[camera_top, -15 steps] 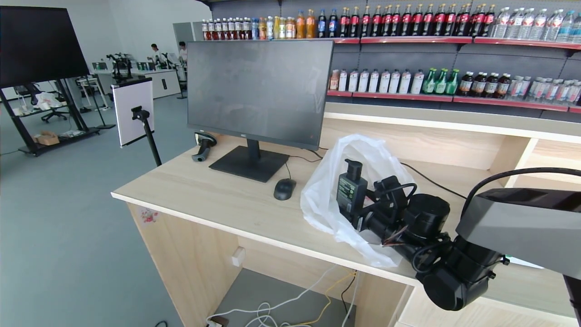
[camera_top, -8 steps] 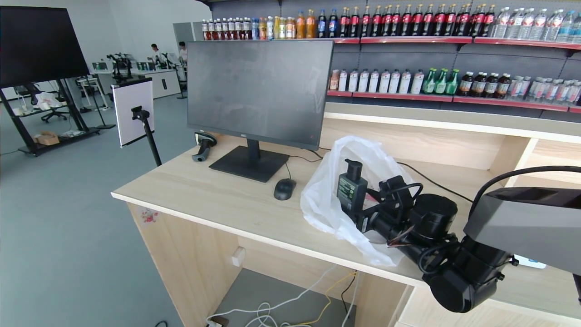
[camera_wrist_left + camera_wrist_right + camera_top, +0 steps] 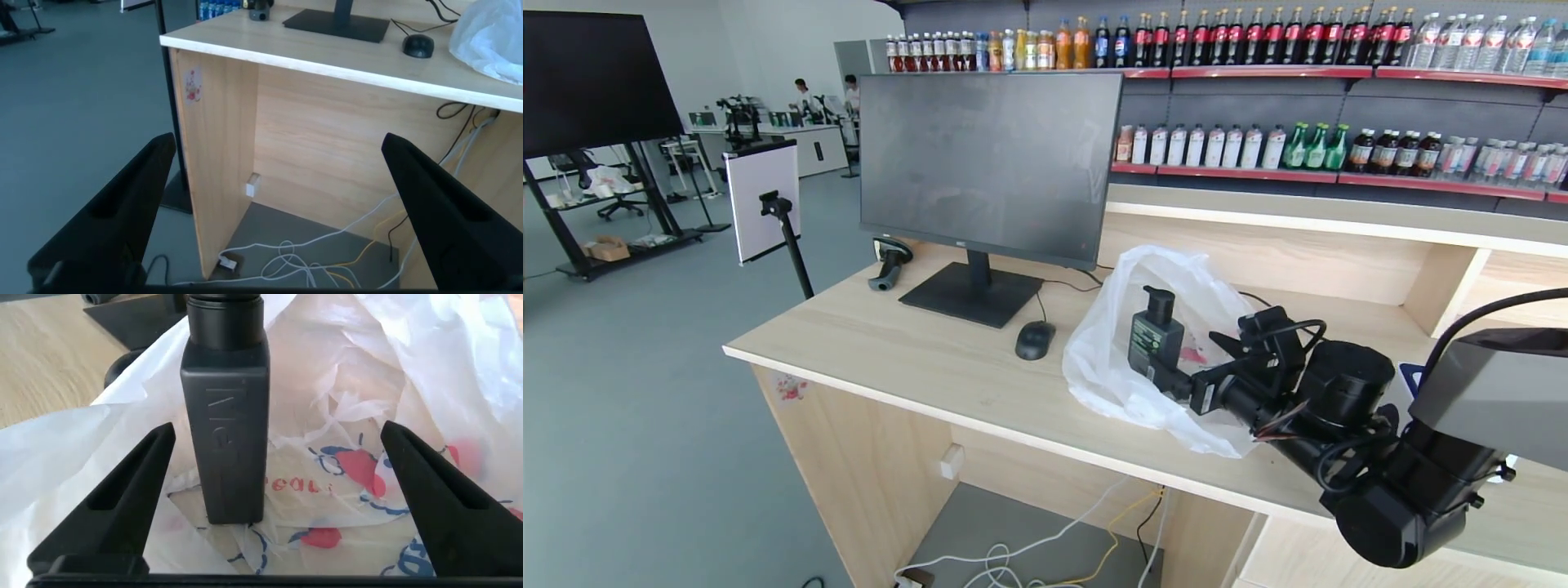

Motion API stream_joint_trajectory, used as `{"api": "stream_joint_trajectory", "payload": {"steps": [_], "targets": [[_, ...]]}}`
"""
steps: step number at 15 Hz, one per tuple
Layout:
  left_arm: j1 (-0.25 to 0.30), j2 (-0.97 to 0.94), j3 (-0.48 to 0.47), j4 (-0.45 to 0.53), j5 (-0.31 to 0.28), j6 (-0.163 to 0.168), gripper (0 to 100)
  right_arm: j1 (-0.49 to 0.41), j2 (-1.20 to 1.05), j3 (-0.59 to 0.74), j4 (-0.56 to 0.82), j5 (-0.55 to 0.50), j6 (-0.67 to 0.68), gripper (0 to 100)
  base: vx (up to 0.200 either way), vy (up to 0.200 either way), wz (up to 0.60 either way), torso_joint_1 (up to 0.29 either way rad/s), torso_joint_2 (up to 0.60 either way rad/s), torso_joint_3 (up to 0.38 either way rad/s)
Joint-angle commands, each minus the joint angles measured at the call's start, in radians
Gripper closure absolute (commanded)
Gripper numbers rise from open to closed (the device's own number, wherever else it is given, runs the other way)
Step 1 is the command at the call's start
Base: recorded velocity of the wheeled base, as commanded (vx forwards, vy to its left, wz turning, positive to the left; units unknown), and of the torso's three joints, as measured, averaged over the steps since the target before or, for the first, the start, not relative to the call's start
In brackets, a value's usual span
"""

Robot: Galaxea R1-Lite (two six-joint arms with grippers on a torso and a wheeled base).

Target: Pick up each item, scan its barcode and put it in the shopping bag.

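A dark pump bottle (image 3: 1156, 339) stands upright inside the white plastic shopping bag (image 3: 1107, 359) on the wooden counter (image 3: 915, 351). My right gripper (image 3: 1176, 382) is just to the right of the bottle's base, at the bag's mouth. In the right wrist view the bottle (image 3: 225, 433) stands free ahead of my right gripper (image 3: 278, 449), which is open with its fingers spread well wider than the bottle, and the bag (image 3: 392, 400) lies around it. My left gripper (image 3: 278, 147) is open and low, facing the counter's side panel (image 3: 327, 147).
A monitor (image 3: 988, 163) stands at the middle of the counter, with a mouse (image 3: 1035, 339) in front of it and a handheld scanner (image 3: 888, 263) at its left. Cables lie on the floor under the counter. Drink shelves fill the back wall.
My right arm has drawn back to the right, away from the bottle. The bottle stays standing in the bag.
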Motion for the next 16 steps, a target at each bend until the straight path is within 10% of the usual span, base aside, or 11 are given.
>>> {"api": "stream_joint_trajectory", "payload": {"steps": [1,10,16], "targets": [[0.000,0.001,0.000,0.000,0.000,-0.001,0,-0.005,-0.079,0.027,-0.001,0.001,-0.004,0,0.000,0.000,0.00,0.000,0.00,0.000],[0.000,0.000,0.000,0.000,0.001,-0.010,0,-0.004,-0.369,0.231,-0.001,0.001,-0.015,0,0.000,0.000,0.00,0.000,0.00,0.000],[0.002,0.000,0.000,0.000,0.003,-0.018,0,-0.004,-0.407,0.240,-0.001,0.001,-0.012,0,-0.200,0.000,0.00,0.004,0.00,0.001]]}}
